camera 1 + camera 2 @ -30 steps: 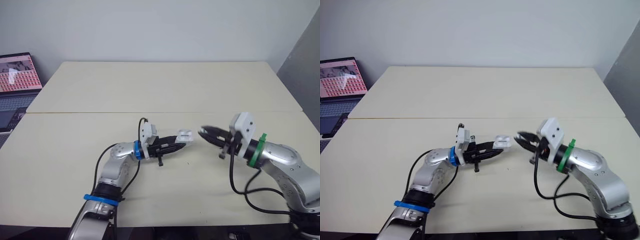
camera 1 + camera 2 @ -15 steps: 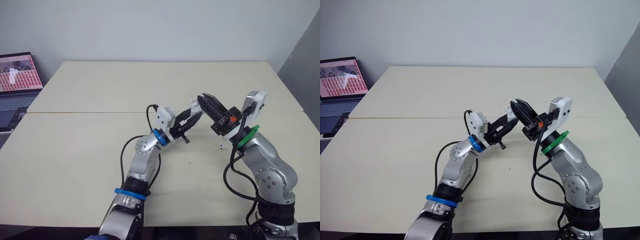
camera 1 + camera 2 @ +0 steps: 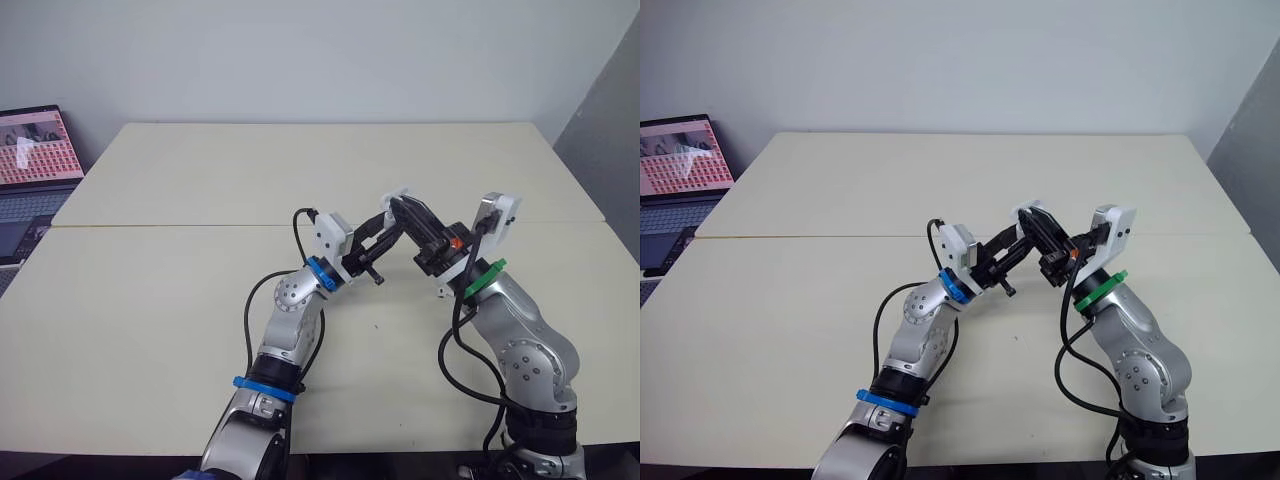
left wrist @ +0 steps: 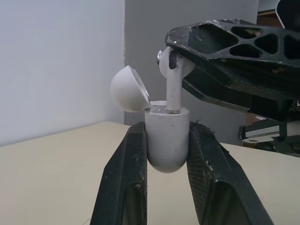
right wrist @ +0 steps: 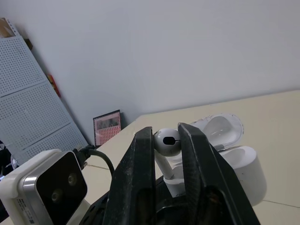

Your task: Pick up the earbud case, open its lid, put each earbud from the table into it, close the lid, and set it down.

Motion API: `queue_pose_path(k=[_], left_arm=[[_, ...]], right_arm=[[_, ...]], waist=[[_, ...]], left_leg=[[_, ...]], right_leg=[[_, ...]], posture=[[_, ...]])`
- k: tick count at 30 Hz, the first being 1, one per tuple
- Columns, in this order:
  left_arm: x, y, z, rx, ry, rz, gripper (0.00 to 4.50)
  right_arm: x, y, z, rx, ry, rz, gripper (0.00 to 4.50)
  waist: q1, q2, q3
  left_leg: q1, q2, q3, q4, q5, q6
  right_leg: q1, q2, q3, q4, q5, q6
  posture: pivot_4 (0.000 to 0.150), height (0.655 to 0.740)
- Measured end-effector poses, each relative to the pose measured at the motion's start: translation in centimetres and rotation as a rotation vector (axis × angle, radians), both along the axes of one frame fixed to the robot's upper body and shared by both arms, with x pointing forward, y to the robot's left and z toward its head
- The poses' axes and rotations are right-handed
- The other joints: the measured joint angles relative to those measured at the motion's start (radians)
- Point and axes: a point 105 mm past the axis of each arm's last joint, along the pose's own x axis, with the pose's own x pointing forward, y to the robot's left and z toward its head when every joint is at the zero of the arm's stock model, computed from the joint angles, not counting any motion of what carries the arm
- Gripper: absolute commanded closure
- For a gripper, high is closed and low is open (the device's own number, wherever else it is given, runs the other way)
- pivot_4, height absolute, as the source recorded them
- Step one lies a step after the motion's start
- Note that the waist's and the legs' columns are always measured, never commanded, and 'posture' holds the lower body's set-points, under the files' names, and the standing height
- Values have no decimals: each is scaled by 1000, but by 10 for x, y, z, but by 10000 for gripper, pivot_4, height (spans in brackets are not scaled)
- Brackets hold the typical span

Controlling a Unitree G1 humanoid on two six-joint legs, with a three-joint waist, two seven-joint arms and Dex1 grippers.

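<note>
White plastic all round on this one: the earbud case (image 4: 166,140) is up in the air over the middle of the table (image 3: 200,180), not resting on it, and my left gripper (image 4: 166,129) has it pinched between both black fingers (image 4: 129,168), one on each side of the body. The case sits upright in that grip with its rounded bottom hanging down between the fingers. Its lid (image 4: 129,89) is flipped open and tilted back off to one side on the hinge. An earbud (image 5: 165,140) is standing in the case with its stem down in the slot. The round head is well clear of the rim, so it's not seated all the way. My right gripper (image 5: 166,136) is clamped on that head, one finger on either side, coming in from above and across the case. From the head camera the two grippers meet tip to tip above the tabletop, with the left arm reaching up from the left and the right arm (image 3: 520,320) bent in from the right. Cables loop off both forearms. Further out there's a laptop (image 3: 30,160) with its screen lit, sitting off the table's far left corner, and a plain pale wall (image 3: 320,50) behind everything.
</note>
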Motion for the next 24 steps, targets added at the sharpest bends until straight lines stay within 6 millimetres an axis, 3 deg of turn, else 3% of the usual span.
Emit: queue_pose_path(k=[8, 17, 20, 22, 24], left_arm=[[-2, 1, 0, -17, 10, -14, 37252], [0, 3, -8, -19, 53, -6, 37252], [1, 8, -8, -4, 47, 4, 37252], [3, 13, -10, 14, 47, 16, 37252], [6, 20, -13, 41, 52, 26, 37252]], right_arm=[[1, -1, -5, -5, 16, -12, 41287], [-3, 4, -8, -18, 27, 38, 10726], [-2, -11, -7, -79, 14, 15, 391], [-2, -26, -9, -150, 5, -12, 131], [-5, -42, -27, -307, 42, -24, 131]], waist=[[0, 0, 0], [0, 0, 0], [1, 0, 0], [1, 0, 0], [1, 0, 0]], left_leg=[[0, 0, 0, 0, 0, 0], [0, 0, 0, 0, 0, 0], [0, -1, 0, 0, 0, 0], [0, -1, 0, 0, 0, 0], [0, -1, 0, 0, 0, 0]], right_leg=[[0, 0, 0, 0, 0, 0], [0, 0, 0, 0, 0, 0], [0, 0, 0, -1, 0, 0], [0, 0, 0, -1, 0, 0], [1, 1, 0, -2, 0, 0]], posture=[[1500, 7400], [1500, 7400], [1500, 7400], [1500, 7400], [1500, 7400]])
